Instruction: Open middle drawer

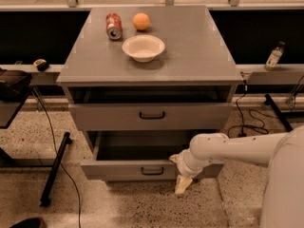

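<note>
**Middle drawer standing open, pincer at its right front**

Look below the counter (199,56) for the middle drawer (118,170), the lower of the two fronts in view: standing well forward, showing a deep plain grey box behind a flat front with a small black bar handle (152,171) at the centre. Note above it the upper drawer (109,117), out only a little, with a dark gap beneath the counter edge. No sight of any drawer lower down.

Find the pincer (182,183) at the end of the white arm (237,148), reaching in from the right and hanging just in front of the drawer front, right of the handle and near the front's right end. It is open; seems to touch the front panel, but hard to confirm from this angle.

Judge the opening as largely done. For any further pull, take the travel as straight out from under the counter toward the camera, square to the long axis of the front, running left to right. Reach the handle by going left and slightly up from the pincer, along the front.

Leave alone the white bowl (143,47), the red can (114,25) and the orange (141,21) on the counter, all well apart from the work
</note>
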Tool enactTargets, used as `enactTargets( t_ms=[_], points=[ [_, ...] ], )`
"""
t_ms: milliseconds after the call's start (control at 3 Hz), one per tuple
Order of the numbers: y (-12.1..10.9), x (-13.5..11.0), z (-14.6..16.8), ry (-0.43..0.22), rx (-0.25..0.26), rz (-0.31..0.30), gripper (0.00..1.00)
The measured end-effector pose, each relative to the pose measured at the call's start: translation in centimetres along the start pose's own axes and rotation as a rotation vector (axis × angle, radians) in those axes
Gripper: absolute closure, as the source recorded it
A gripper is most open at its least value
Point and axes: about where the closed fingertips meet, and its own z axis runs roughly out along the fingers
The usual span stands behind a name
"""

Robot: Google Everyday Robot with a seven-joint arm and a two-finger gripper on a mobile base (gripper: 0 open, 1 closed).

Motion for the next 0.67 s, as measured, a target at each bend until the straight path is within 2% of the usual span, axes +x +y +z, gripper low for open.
enactTargets(
  t_ms=[667],
  points=[
    [-0.82,0.7,1.85,-0.025,-0.032,0.05,0.26]
  ],
)
